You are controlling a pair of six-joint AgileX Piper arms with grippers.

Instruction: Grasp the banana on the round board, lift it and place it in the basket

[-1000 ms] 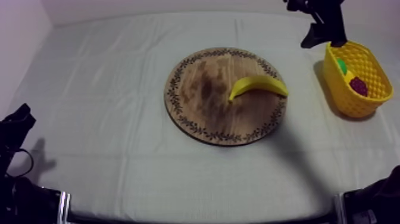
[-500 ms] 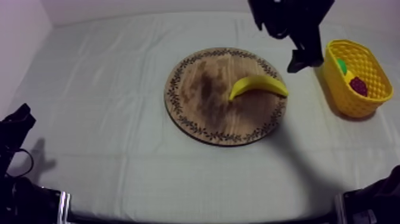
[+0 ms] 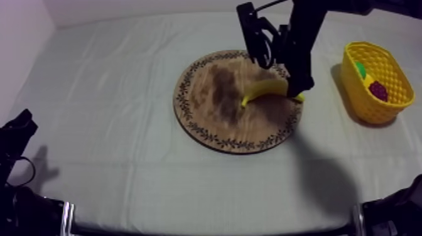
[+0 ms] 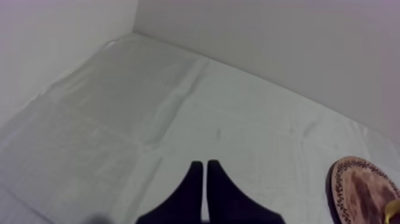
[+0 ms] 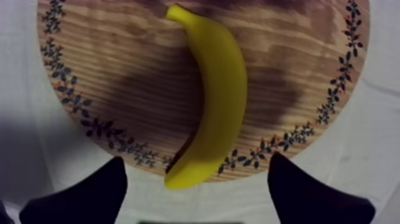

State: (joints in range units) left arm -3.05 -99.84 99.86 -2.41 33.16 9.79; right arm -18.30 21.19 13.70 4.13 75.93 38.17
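A yellow banana [image 3: 267, 90] lies on the right half of the round wooden board [image 3: 210, 94] with the patterned rim. My right gripper [image 3: 294, 90] hangs over the banana's right end, on the arm that comes in from the upper right. In the right wrist view its fingers [image 5: 101, 190] stand wide apart, open, with the banana [image 5: 217, 95] lying on the board [image 5: 119, 77] between and beyond them. The yellow basket [image 3: 377, 110] stands at the table's right. My left gripper [image 4: 205, 176] is shut on nothing and rests low at the left [image 3: 17, 132].
Inside the basket lie a bunch of purple grapes [image 3: 378, 91] and something green [image 3: 360, 69]. The board's edge [image 4: 357, 187] is off to the right of my left gripper. Bare grey-white cloth [image 3: 107, 94] stretches left of the board.
My right arm has swung from beside the basket leftward and down, and now hangs over the banana's right end. The banana, the board and the left arm have not moved.
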